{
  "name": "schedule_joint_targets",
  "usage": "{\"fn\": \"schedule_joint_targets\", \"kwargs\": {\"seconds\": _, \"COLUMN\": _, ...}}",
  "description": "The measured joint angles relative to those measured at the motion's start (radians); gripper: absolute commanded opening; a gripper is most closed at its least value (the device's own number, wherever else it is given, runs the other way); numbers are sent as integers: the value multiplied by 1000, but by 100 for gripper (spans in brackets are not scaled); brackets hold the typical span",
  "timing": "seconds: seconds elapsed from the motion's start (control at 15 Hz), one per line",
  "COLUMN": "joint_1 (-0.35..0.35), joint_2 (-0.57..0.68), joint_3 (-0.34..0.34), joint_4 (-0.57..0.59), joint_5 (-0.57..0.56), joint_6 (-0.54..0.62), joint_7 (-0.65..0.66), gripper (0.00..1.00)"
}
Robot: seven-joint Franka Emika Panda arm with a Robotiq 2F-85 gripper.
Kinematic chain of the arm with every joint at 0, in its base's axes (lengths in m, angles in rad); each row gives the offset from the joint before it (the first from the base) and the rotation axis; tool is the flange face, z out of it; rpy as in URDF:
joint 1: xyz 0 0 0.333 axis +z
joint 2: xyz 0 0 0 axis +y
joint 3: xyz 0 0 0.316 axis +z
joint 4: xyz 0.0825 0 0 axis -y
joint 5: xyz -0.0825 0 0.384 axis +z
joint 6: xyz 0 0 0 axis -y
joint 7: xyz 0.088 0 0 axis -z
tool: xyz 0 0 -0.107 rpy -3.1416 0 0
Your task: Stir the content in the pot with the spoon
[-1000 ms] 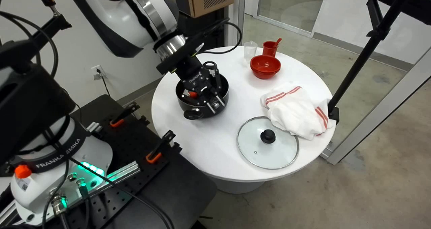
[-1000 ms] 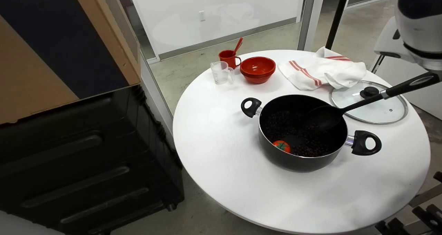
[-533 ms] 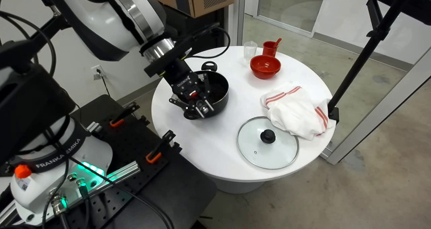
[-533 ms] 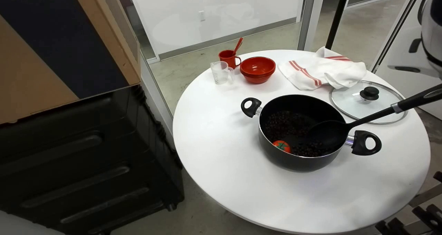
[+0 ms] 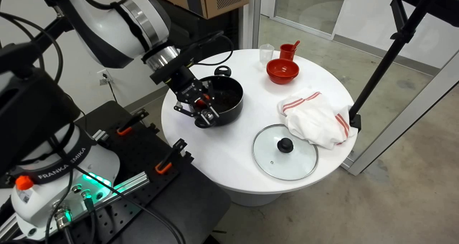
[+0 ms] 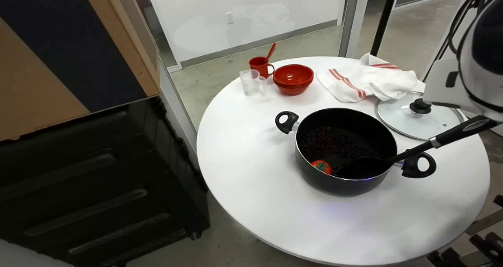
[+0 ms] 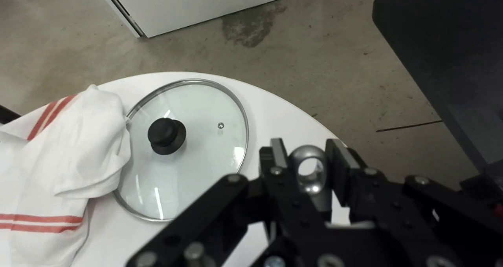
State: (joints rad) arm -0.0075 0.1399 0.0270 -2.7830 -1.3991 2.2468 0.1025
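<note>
Jaws, narrowly parted, clamp the spoon (image 6: 435,142), its head in the pot (image 6: 346,186) near the tomato (image 6: 322,167).
The pot stands near the robot-side edge of the bench (image 6: 251,169), apart from the lid (image 5: 297,161).

Reads "FRANKA EMIKA" in pale capitals along the dark band (image 5: 59,171) of the robot base (image 5: 107,162), near left in an exterior view. Spells "ROBOTIQ" in small slanting letters on the pincer (image 5: 210,115) there. Bears marks too small to read on a label (image 5: 25,197) lower on the base, and on the clear measuring jug (image 6: 250,83), far left on the tabletop (image 6: 243,204).
</note>
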Motion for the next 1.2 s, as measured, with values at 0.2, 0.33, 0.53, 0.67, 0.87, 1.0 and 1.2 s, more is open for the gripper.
{"fn": "schedule_joint_targets", "kwargs": {"seconds": 0.2, "joint_1": 20, "joint_2": 24, "joint_3": 18, "joint_4": 1, "joint_5": -19, "joint_6": 0, "joint_7": 49, "gripper": 7}}
{"fn": "schedule_joint_targets", "kwargs": {"seconds": 0.33, "joint_1": 32, "joint_2": 40, "joint_3": 32, "joint_4": 1, "joint_5": -37, "joint_6": 0, "joint_7": 88, "gripper": 7}}
{"fn": "schedule_joint_targets", "kwargs": {"seconds": 0.53, "joint_1": 57, "joint_2": 65, "joint_3": 57, "joint_4": 1, "joint_5": -66, "joint_6": -5, "joint_7": 175, "gripper": 7}}
{"fn": "schedule_joint_targets", "kwargs": {"seconds": 0.67, "joint_1": 76, "joint_2": 82, "joint_3": 75, "joint_4": 1, "joint_5": -86, "joint_6": -16, "joint_7": 248, "gripper": 7}}
{"fn": "schedule_joint_targets", "kwargs": {"seconds": 0.87, "joint_1": 99, "joint_2": 101, "joint_3": 99, "joint_4": 1, "joint_5": -101, "joint_6": -40, "joint_7": 338, "gripper": 7}}
{"fn": "schedule_joint_targets", "kwargs": {"seconds": 1.0, "joint_1": 107, "joint_2": 108, "joint_3": 107, "joint_4": 1, "joint_5": -109, "joint_6": -55, "joint_7": 378, "gripper": 7}}
{"fn": "schedule_joint_targets", "kwargs": {"seconds": 1.2, "joint_1": 107, "joint_2": 109, "joint_3": 107, "joint_4": 9, "joint_5": -120, "joint_6": -68, "joint_7": 406, "gripper": 7}}
